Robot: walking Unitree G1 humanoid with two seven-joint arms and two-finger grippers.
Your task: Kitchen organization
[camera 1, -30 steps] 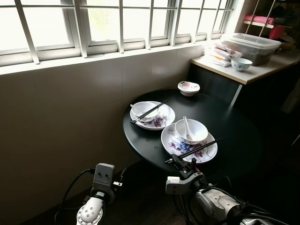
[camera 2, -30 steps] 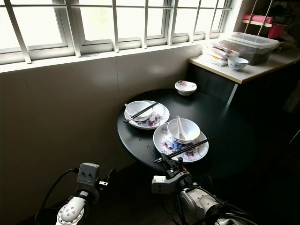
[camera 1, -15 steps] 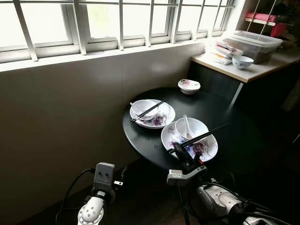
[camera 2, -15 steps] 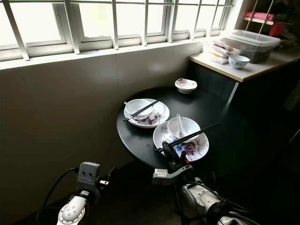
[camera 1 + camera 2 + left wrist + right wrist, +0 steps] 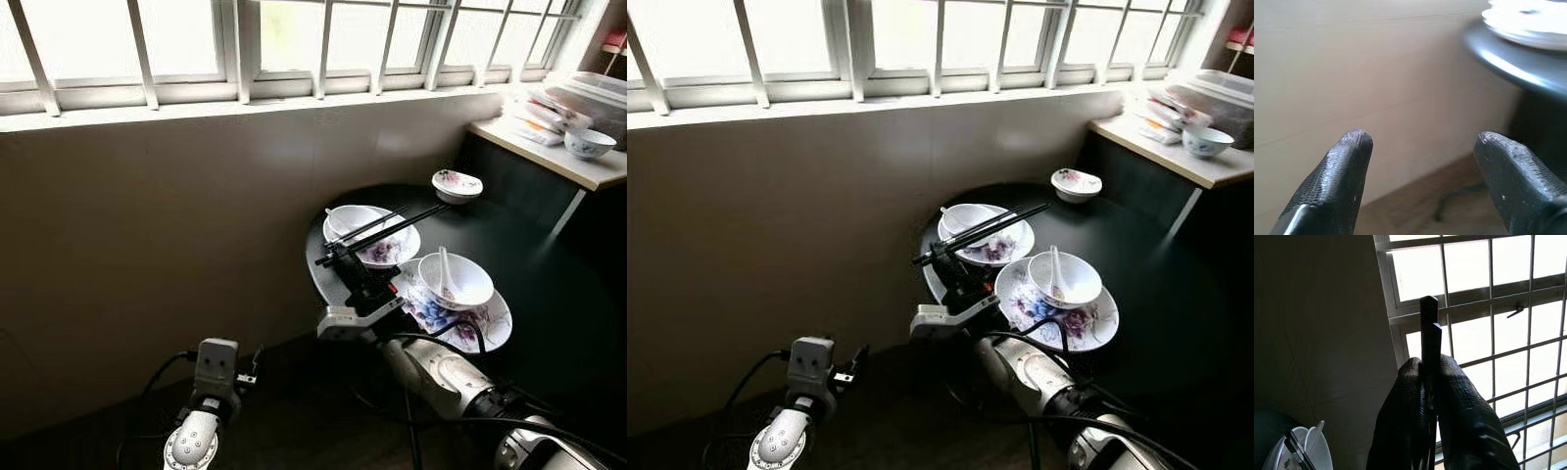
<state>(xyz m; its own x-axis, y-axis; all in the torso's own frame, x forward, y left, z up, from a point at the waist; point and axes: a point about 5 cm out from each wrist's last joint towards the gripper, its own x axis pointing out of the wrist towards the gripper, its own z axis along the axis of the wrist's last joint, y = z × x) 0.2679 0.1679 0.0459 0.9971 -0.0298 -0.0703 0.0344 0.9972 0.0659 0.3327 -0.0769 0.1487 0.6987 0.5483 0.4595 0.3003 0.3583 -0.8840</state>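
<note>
Black chopsticks (image 5: 384,228) are clamped in the right hand (image 5: 345,260), lifted above the far plate (image 5: 397,247) at the round tabletop (image 5: 549,294) edge. Clearing the settings is judged underway; a drop-off spot is needed next. The left hand (image 5: 1420,161) hangs apart, idle.

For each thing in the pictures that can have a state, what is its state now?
right gripper: shut on a pair of chopsticks, above the table edge
chopsticks: lifted, held at one end
left gripper: open, holding nothing
near bowl: upright on its plate, spoon inside
far bowl: upright on its plate, second chopsticks across it
small bowl: upright, alone on the table
</note>
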